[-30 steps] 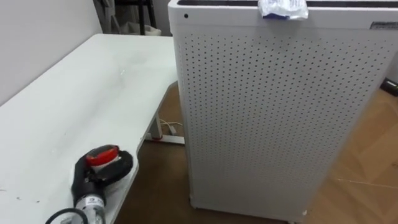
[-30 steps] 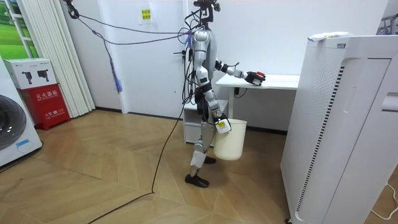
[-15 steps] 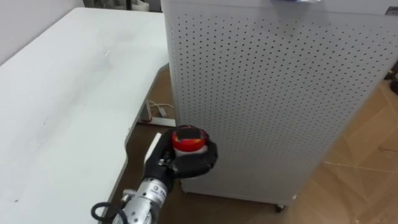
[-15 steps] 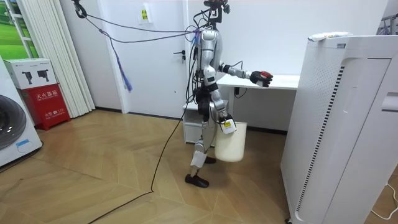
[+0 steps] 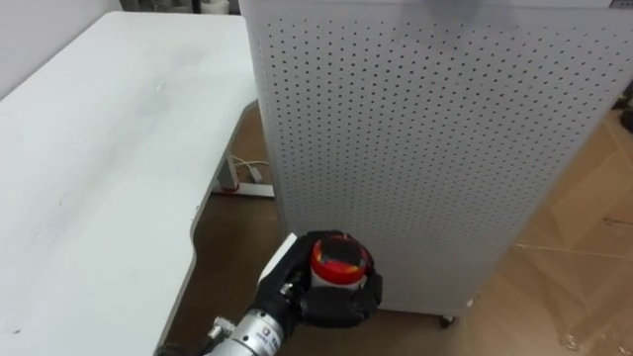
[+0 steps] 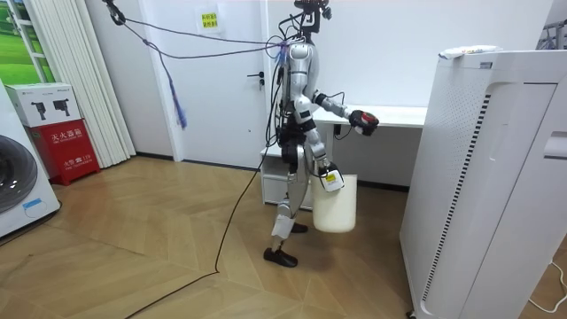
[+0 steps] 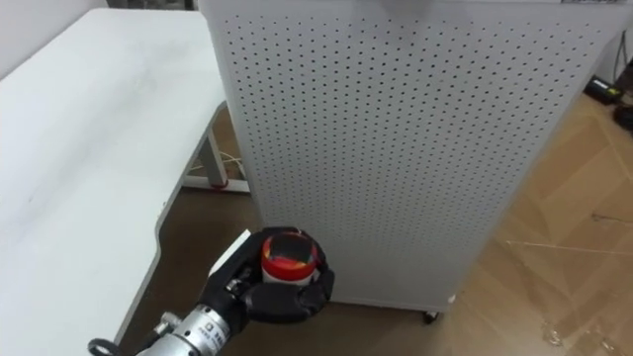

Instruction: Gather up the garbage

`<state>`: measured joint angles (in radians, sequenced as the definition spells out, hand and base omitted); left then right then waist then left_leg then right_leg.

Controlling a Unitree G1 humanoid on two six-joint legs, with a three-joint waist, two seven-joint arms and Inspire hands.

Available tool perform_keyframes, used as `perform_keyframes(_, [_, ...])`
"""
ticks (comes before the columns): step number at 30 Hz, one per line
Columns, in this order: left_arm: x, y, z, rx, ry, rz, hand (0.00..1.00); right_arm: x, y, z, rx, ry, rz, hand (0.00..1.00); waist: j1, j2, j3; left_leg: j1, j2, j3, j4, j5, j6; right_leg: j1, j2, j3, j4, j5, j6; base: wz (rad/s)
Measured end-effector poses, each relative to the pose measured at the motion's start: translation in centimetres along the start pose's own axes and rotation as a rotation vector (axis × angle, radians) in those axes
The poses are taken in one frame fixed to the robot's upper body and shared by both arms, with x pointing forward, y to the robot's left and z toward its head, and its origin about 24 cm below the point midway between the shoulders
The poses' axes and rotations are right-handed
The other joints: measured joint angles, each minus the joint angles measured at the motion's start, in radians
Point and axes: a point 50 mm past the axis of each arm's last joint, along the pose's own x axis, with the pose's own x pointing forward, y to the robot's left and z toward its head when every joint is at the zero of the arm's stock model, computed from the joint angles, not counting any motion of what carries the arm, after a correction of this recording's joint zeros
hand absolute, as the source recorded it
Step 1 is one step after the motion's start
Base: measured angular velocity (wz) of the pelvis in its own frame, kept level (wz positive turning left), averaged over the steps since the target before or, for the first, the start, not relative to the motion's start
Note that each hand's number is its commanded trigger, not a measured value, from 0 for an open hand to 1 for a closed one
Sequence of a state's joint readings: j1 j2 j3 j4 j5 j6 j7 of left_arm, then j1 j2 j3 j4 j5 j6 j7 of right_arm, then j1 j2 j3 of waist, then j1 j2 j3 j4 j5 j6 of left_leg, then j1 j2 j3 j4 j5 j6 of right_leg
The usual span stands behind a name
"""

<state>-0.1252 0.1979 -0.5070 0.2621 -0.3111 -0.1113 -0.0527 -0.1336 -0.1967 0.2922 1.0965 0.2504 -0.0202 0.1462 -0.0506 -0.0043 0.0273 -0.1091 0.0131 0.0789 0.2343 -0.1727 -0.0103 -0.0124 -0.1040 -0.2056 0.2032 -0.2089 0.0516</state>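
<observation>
**Scrap sits high and ahead of the left fingers**

Left hand (image 5: 341, 302) is out front, fingers curled round one red-topped round thing (image 5: 339, 259). One pale crumpled scrap (image 6: 468, 51) lies on top of the one perforated cabinet (image 5: 415, 148), above and beyond those fingers, long axis flat along the top edge. Right hand (image 6: 330, 178) is lower and farther off, at one white bucket (image 6: 335, 208). One desk (image 5: 89, 178) stands left of the fingers.

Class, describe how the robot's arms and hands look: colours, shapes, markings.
The left hand is black and chunky, closed on a red round object, above a silver cylindrical wrist with a white block and small label. In the room view the arms are slim, silver-grey with dark joints; the right hand bears a white tag.
</observation>
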Motion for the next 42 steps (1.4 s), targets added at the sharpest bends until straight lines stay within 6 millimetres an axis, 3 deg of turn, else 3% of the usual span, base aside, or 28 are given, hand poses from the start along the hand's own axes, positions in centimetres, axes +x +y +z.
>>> perform_keyframes(5, [-0.2,-0.2,-0.9,-0.008,0.030,-0.012,1.00,0.3,0.1,1.4,0.012,-0.051,-0.008,1.00,0.002,0.001,0.0002,-0.032,0.000,0.000,0.003,0.000,0.000,-0.031,0.000,0.001,0.003,0.000,0.000,0.00])
perform_keyframes(9, [-1.0,0.2,-3.6,-0.002,0.142,0.011,1.00,0.3,0.2,1.5,0.017,-0.055,-0.014,1.00,-0.001,0.009,0.0005,-0.048,0.000,0.000,0.005,0.000,0.000,-0.048,0.000,0.000,0.008,0.000,0.000,0.00])
perform_keyframes(18, [-2.1,0.2,-6.4,0.054,0.267,0.006,0.98,0.4,0.1,1.9,0.016,-0.068,-0.021,1.00,0.004,0.026,-0.0002,-0.092,0.005,0.005,0.005,0.000,0.000,-0.119,0.001,0.014,0.038,0.000,0.000,-0.05])
perform_keyframes(20, [-2.1,0.2,-6.8,0.051,0.281,0.007,0.57,0.4,0.1,2.0,0.015,-0.071,-0.028,1.00,0.004,0.027,-0.0007,-0.099,0.006,0.010,0.005,0.000,0.000,-0.126,0.001,0.015,0.037,0.000,0.000,-0.09])
perform_keyframes(21, [-2.1,0.1,-6.8,0.050,0.282,0.007,0.00,0.4,0.1,2.0,0.015,-0.076,-0.030,1.00,0.002,0.028,-0.0010,-0.106,0.006,0.010,0.005,0.000,0.000,-0.134,0.001,0.016,0.038,0.000,0.000,-0.06])
perform_keyframes(26, [-2.2,-0.3,-6.9,0.056,0.286,-0.017,0.00,0.3,-0.1,2.0,0.016,-0.078,-0.038,1.00,0.004,0.028,-0.0009,-0.110,0.008,0.004,0.004,0.000,0.000,-0.151,0.001,0.015,0.050,0.000,0.000,-0.08])
perform_keyframes(28, [-2.2,-0.5,-6.9,0.057,0.286,-0.029,0.00,0.3,-0.1,2.0,0.016,-0.082,-0.040,1.00,0.003,0.032,0.0004,-0.105,0.011,-0.019,0.001,0.001,0.000,-0.170,0.001,0.011,0.085,-0.001,-0.001,-0.14])
perform_keyframes(29, [-2.1,-0.8,-7.0,0.058,0.285,-0.042,0.00,0.4,-0.1,2.1,0.015,-0.083,-0.045,1.00,0.006,0.047,0.0099,-0.095,0.028,-0.109,-0.001,0.001,-0.002,-0.229,0.006,0.008,0.172,-0.024,-0.007,-0.58])
perform_keyframes(30, [-2.2,-0.7,-7.1,0.055,0.286,-0.038,0.00,0.6,0.2,2.6,0.011,-0.096,-0.040,1.00,0.020,0.046,0.0109,-0.096,0.032,-0.170,0.003,0.000,-0.004,-0.286,0.016,0.032,0.115,0.005,-0.040,-0.70])
perform_keyframes(31, [-2.2,-0.6,-7.1,0.054,0.287,-0.033,0.00,0.6,0.3,2.9,0.009,-0.109,-0.038,1.00,0.021,0.043,0.0098,-0.101,0.027,-0.166,0.007,-0.003,-0.012,-0.302,0.015,0.035,0.075,0.082,-0.048,-0.42])
perform_keyframes(32, [-2.1,-0.7,-7.2,0.045,0.291,-0.031,0.00,0.6,0.1,3.0,0.009,-0.122,-0.051,1.00,-0.008,0.065,0.0102,-0.108,0.034,-0.144,0.005,-0.008,-0.023,-0.293,0.016,0.007,0.082,0.086,-0.052,0.04])
perform_keyframes(33, [-1.8,-0.9,-7.0,0.035,0.279,-0.038,0.00,0.6,0.1,2.9,0.013,-0.118,-0.057,1.00,-0.024,0.071,0.0123,-0.106,0.038,-0.103,0.001,-0.007,-0.024,-0.294,0.019,-0.002,0.093,0.085,-0.053,0.23])
perform_keyframes(35, [-1.5,-1.2,-6.6,0.036,0.256,-0.049,0.00,0.6,0.4,2.9,0.017,-0.117,-0.056,1.00,-0.031,0.066,0.0141,-0.101,0.047,-0.064,0.001,-0.005,-0.027,-0.293,0.025,0.002,0.108,0.085,-0.053,0.12])
perform_keyframes(42, [-1.1,-1.6,-6.1,0.043,0.233,-0.073,0.00,0.7,0.6,2.8,0.008,-0.119,-0.066,1.00,-0.030,0.049,0.0139,-0.087,0.032,-0.048,0.002,-0.005,-0.026,-0.275,0.017,-0.013,0.104,0.078,-0.048,0.09])
